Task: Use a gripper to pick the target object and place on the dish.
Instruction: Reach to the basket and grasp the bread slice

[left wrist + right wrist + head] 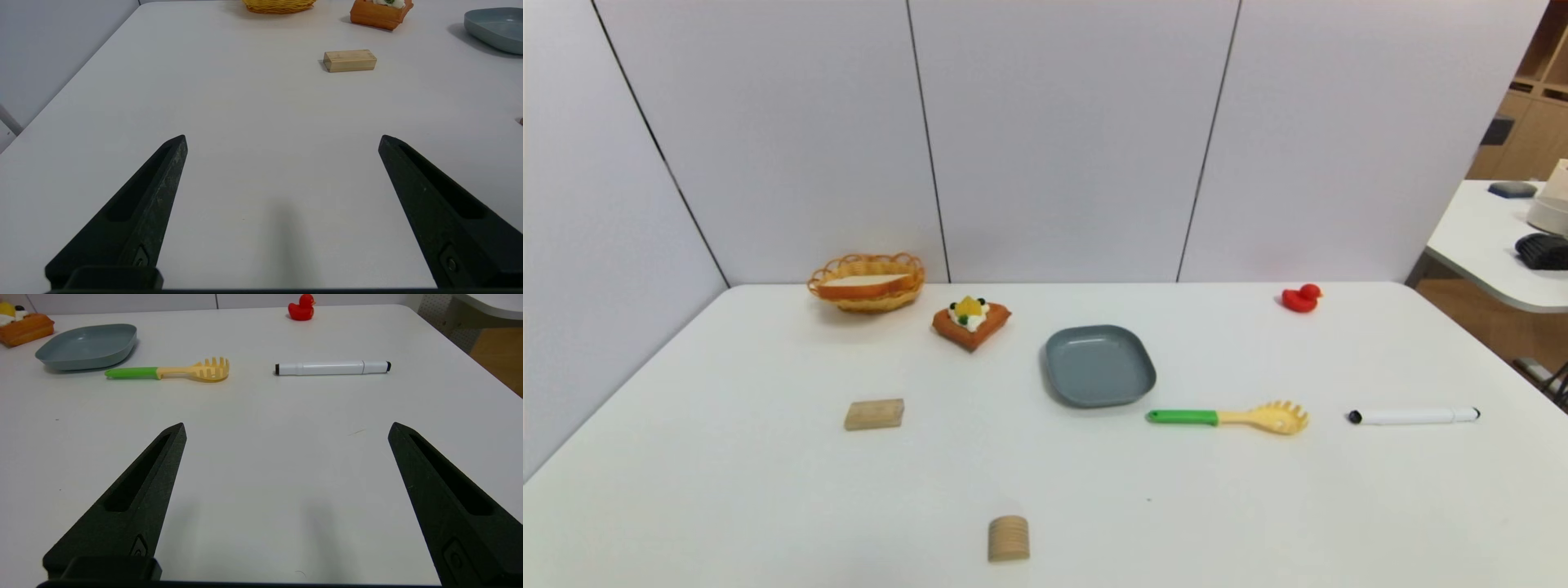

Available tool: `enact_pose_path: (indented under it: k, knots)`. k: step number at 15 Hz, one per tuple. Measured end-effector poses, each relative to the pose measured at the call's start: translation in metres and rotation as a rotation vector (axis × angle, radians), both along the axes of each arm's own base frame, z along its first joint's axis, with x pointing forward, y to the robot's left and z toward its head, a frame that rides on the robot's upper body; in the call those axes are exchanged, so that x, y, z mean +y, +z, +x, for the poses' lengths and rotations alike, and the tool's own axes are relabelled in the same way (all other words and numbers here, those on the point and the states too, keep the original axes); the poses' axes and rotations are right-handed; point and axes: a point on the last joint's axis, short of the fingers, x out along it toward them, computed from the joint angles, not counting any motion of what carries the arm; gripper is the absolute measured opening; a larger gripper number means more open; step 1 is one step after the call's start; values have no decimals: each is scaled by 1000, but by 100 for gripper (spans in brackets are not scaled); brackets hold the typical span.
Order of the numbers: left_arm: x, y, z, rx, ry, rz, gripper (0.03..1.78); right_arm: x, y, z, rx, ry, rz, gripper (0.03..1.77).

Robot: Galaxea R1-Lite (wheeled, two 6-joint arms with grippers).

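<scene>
Left gripper (pixel 282 141), jaws wide apart, holds nothing; might catch wicker basket's (pixel 874 304) rim w/ white, brown-crusted bread slice (pixel 864 286).

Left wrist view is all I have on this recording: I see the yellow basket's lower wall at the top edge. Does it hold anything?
Observer: Yes, in the head view a slice of toast lies in the basket.

Operator: The dish is cut off for me. Anything on it?

Observer: Nothing; the head view shows the whole dish bare, with a green-handled pasta server beside it.

Operator: And the other arm?

Observer: The right wrist view shows the right gripper open and empty over the table, with a white marker beyond it.
</scene>
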Motion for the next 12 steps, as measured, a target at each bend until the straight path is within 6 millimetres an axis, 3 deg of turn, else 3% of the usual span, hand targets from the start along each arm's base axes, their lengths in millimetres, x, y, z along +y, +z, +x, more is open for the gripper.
enact_pose_path:
  k: [12]
  knots:
    - [0,0,0,1,0,-1,169,0,0,0,0,0,0,171]
